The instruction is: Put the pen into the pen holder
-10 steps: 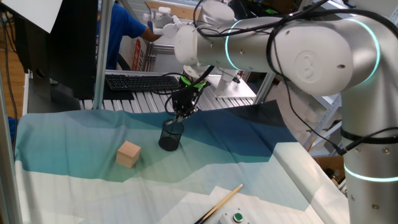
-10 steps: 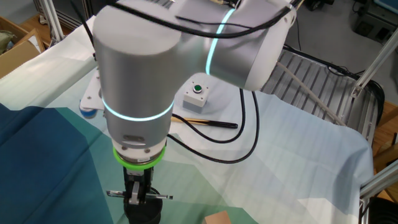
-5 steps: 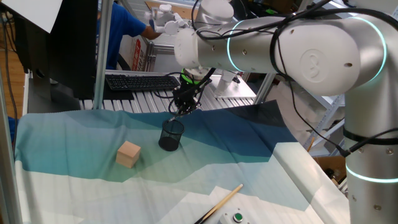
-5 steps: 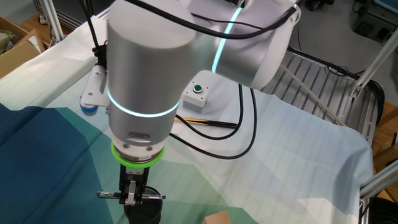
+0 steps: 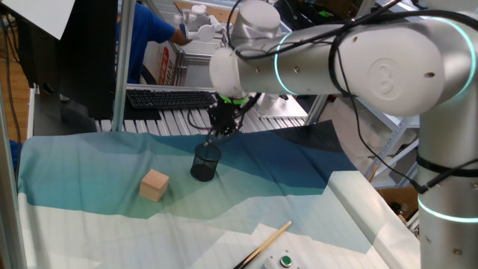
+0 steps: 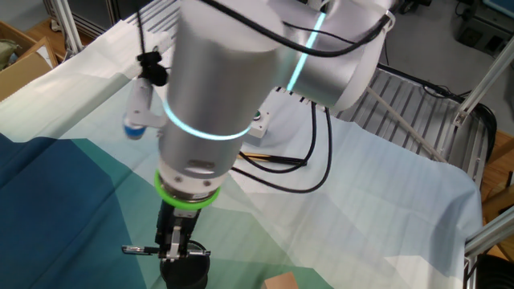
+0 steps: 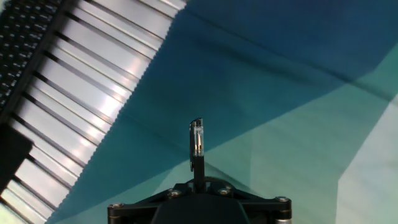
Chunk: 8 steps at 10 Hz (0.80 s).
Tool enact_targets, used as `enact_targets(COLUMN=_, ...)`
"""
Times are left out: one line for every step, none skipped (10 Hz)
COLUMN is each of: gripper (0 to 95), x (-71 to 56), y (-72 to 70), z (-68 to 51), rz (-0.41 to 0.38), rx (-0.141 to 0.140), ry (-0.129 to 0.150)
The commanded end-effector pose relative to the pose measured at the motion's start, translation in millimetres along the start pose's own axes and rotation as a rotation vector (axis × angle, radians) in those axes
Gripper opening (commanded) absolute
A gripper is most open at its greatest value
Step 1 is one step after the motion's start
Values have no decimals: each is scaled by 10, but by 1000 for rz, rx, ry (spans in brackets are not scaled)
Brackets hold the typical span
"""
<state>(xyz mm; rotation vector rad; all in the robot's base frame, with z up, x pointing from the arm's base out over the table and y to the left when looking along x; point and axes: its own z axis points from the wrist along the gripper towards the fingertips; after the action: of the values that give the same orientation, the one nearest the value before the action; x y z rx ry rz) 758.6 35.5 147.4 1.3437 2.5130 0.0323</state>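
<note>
The pen holder [image 5: 206, 162], a black mesh cup, stands upright on the blue-green cloth; it also shows at the bottom edge of the other fixed view [image 6: 191, 277]. My gripper [image 5: 222, 127] hangs just above its rim, a little towards the far side. It is shut on the pen [image 6: 140, 250], a thin dark pen held about level and crosswise just over the cup. In the hand view the pen [image 7: 196, 142] sticks out from the gripper [image 7: 198, 182] over the cloth. The cup is out of the hand view.
A tan wooden block [image 5: 154, 184] lies left of the cup. A tan stick [image 5: 263, 249] and a white box with a green button [image 5: 284, 261] lie near the front. A keyboard [image 5: 168, 98] and metal slats [image 7: 81, 93] lie beyond the cloth.
The gripper has risen a little above the cup with the pen still in it. The arm's upper links have shifted slightly.
</note>
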Motion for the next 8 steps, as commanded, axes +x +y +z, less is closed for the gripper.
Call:
enact_targets(gripper=0, x=-15, y=12, z=10, rz=-23, rx=-7, ry=-25)
enact_targets(gripper=0, x=-16, y=12, z=10, rz=-24, rx=-6, ry=-26)
enact_targets(gripper=0, x=-18, y=15, z=14, rz=-22, rx=9, ry=-31)
enact_targets(gripper=0, x=-19, y=17, z=19, rz=-23, rx=19, ry=-45)
enact_targets(gripper=0, x=-24, y=19, z=18, rz=-21, rx=25, ry=-53)
enact_targets(gripper=0, x=-25, y=20, z=19, rz=-20, rx=30, ry=-63)
enact_targets(gripper=0, x=-25, y=20, z=19, rz=-23, rx=37, ry=-75)
enact_targets(gripper=0, x=-26, y=21, z=20, rz=-25, rx=44, ry=-88)
